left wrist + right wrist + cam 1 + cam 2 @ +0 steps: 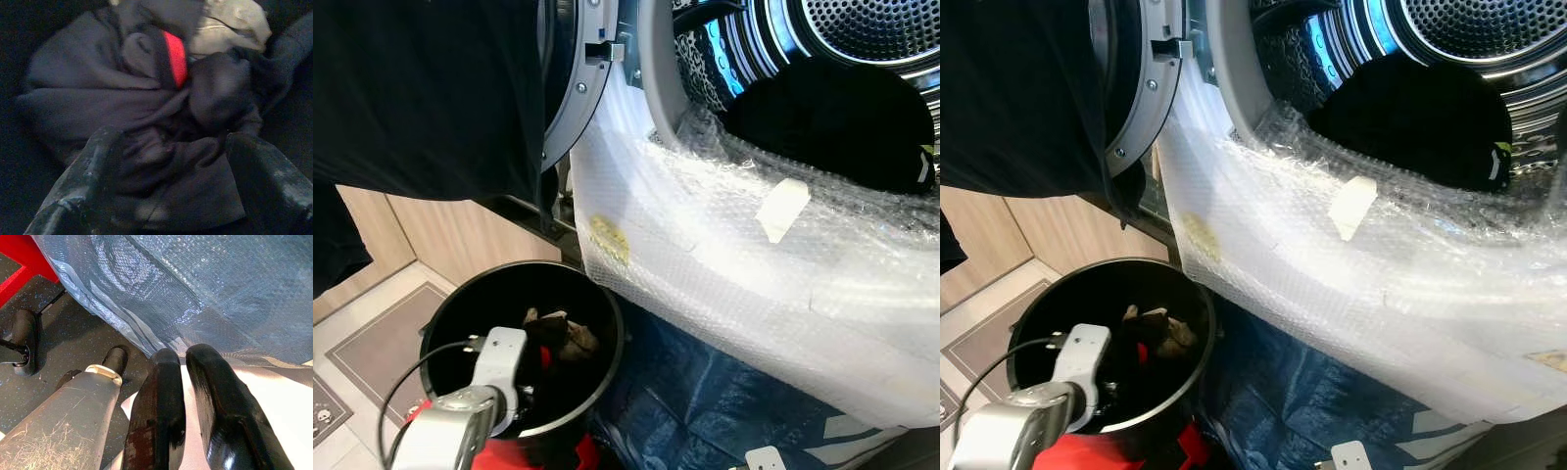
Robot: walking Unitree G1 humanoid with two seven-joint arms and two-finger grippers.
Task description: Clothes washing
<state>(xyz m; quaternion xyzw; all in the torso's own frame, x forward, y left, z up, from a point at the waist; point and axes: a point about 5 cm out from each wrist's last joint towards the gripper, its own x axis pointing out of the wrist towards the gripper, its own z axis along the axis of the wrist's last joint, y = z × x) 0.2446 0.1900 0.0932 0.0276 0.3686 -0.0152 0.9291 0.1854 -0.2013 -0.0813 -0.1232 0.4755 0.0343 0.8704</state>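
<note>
Clothes lie bunched at the bottom of a round black bin on the floor, just below the open front of a washing machine. The left arm reaches down into the bin, and in the left wrist view the left gripper sits spread wide, its two black fingers on either side of a crumpled dark garment, with a red patch and a pale cloth beyond it. A black garment lies inside the machine's metal drum. Bubble wrap covers the machine's front below the opening. A blue tarp hangs down below the machine's front, beside the bin. The right gripper hangs low by that tarp, its fingers pressed together with nothing between them.
</note>
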